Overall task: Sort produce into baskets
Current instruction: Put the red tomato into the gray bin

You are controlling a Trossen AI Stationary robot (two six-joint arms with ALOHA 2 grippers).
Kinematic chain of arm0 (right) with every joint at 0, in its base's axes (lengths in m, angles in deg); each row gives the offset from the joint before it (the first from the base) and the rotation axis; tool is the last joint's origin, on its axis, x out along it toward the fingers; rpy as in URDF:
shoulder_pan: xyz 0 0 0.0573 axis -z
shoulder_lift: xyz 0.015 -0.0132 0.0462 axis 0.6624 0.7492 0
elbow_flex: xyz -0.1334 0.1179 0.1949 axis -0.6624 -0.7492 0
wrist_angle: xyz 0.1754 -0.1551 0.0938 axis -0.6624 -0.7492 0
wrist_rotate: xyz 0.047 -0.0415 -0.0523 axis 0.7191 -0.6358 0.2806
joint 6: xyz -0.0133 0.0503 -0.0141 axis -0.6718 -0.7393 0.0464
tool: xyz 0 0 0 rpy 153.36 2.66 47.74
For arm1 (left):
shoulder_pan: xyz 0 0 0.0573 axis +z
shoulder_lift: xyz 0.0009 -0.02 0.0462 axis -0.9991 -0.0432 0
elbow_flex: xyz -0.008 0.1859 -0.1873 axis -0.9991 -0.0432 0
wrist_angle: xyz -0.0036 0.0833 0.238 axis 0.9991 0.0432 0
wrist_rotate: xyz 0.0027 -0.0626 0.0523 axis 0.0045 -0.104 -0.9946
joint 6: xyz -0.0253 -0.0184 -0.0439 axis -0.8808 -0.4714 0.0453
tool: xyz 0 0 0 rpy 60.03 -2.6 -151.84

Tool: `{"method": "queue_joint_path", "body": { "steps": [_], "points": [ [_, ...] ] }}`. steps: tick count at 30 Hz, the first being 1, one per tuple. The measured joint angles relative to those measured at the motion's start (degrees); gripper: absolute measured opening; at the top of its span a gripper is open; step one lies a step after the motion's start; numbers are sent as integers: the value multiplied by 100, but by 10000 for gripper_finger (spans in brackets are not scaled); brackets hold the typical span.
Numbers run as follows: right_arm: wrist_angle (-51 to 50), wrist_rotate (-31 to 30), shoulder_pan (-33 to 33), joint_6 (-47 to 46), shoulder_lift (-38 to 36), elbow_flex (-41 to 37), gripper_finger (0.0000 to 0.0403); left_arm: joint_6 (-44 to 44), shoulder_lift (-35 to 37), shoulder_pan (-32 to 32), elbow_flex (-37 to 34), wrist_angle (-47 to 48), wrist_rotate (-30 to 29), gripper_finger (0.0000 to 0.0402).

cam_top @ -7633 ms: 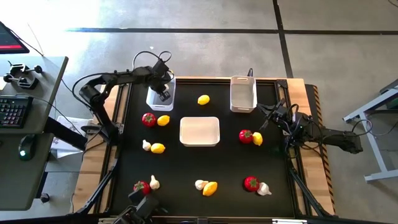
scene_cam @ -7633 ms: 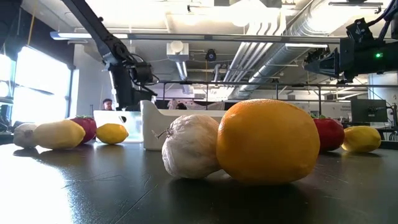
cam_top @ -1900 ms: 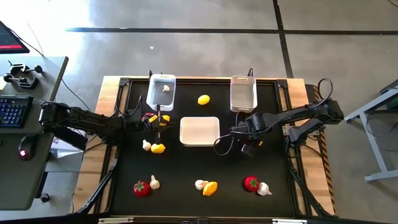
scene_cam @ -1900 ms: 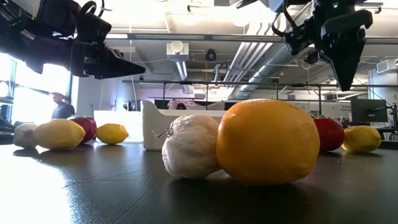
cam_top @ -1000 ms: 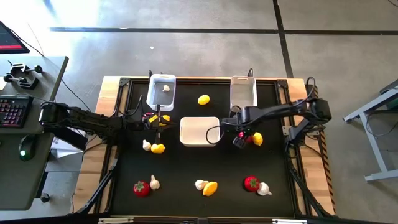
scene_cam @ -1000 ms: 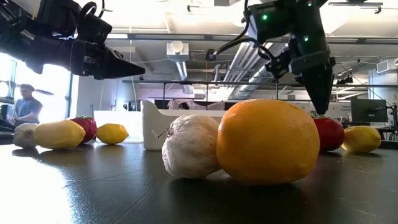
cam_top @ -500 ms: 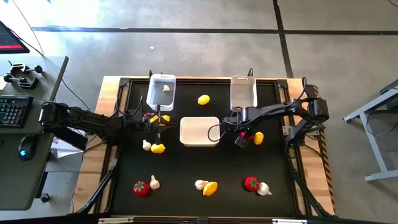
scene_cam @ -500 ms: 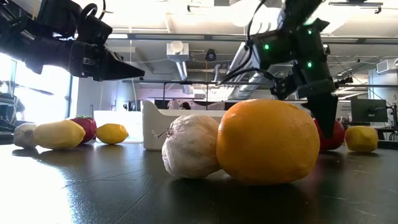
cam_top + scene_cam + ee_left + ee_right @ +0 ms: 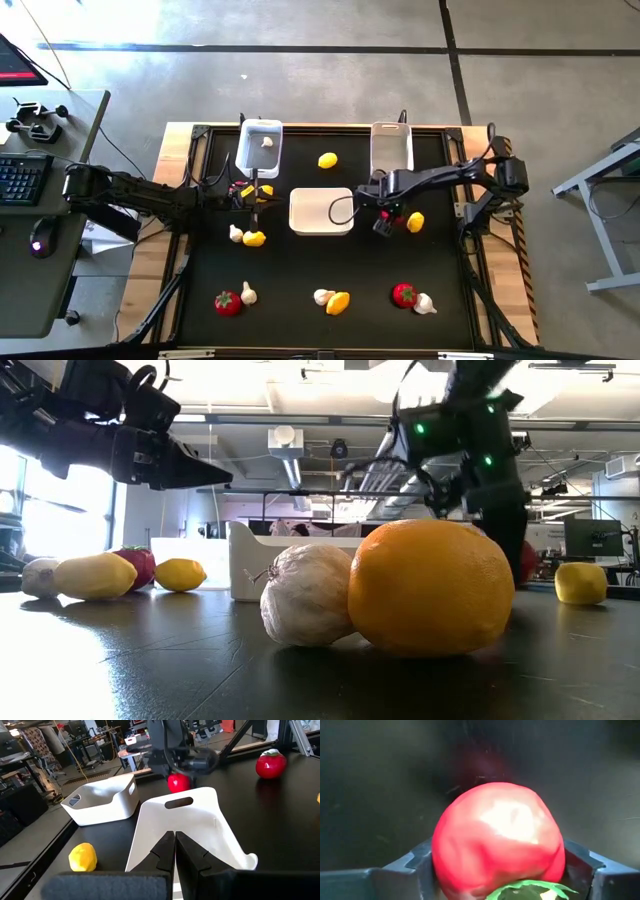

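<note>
Your right gripper grips a red round fruit, glossy, with a green leafy top, just right of the wide white bin and beside a yellow lemon. Your left gripper waits with fingers pressed together, near the narrow bin holding one garlic bulb.

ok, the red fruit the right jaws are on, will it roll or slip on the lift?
The red fruit looks round and glossy, so it could squirm between the right gripper jaws, which sit on either side of it. It probably holds shape like hard plastic. Dropped on the flat black table, it would likely roll.
</note>
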Motion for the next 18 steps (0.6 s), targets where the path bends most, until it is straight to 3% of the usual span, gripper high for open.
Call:
{"method": "queue_joint_path", "body": {
  "steps": [5,8,12,18],
  "points": [
    [-569,-132,130,439,-9,912,266,15,0,2,0,5,-31,0],
    [-887,-535,409,687,-15,1534,266,-9,0,4,0,10,-46,0],
    [-1019,-1040,1030,1135,-22,2215,266,-132,0,3,0,13,-48,0],
    [-556,-1107,2275,2188,220,2400,266,-350,0,4,0,89,-50,0]
  ]
}}
